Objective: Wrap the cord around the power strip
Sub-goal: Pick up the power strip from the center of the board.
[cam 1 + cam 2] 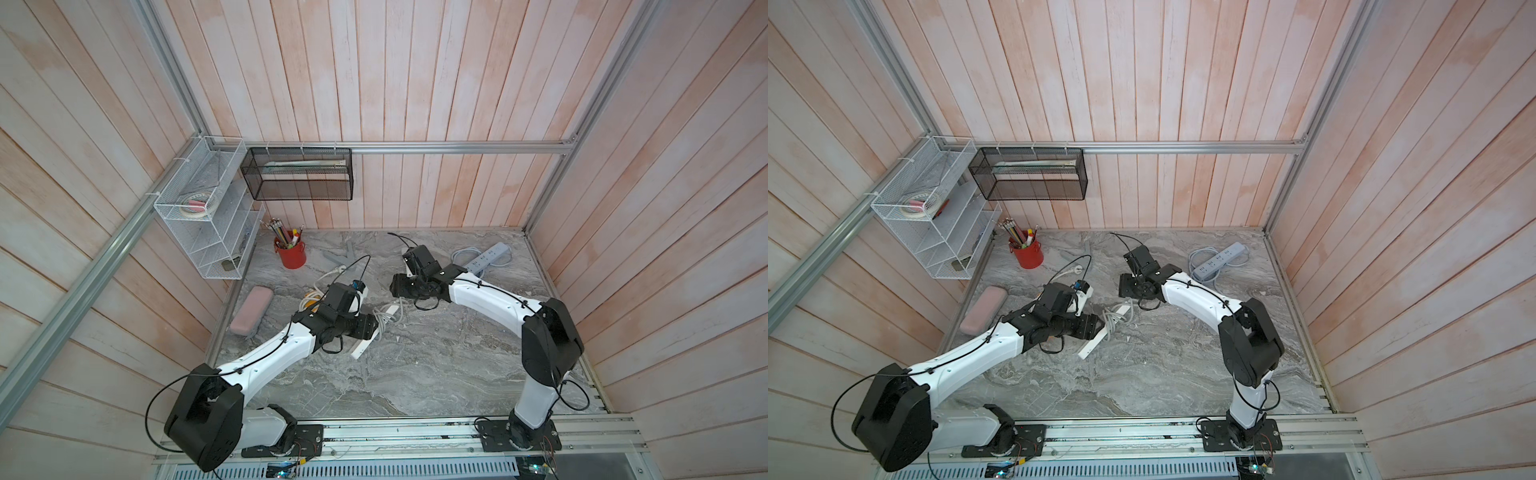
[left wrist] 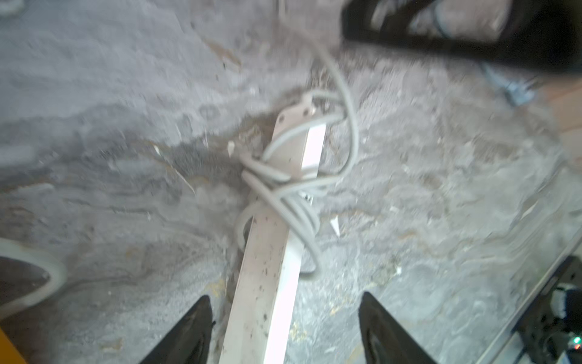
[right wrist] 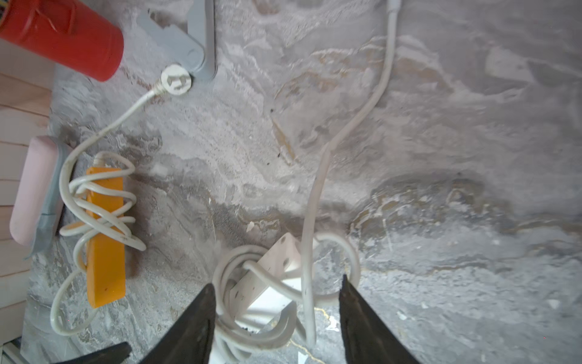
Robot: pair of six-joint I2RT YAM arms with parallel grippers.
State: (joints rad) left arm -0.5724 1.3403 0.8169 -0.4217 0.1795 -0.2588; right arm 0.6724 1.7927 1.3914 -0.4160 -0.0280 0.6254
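Left wrist view, blurred: I read the left pincer (image 2: 285, 296) as open, with one finger on each side of the white power strip (image 2: 267, 252) and nothing gripped. The cord (image 2: 283, 195) is looped several times round the strip's middle. One strand leaves the frame, its end cut off.

Right wrist view: the right pincer (image 3: 277, 282) is part open over the strip's far end and loose loops. I cannot confirm contact.

In both top views the strip lies mid-bench (image 1: 415, 374), partly hidden under the left arm (image 1: 270, 353).
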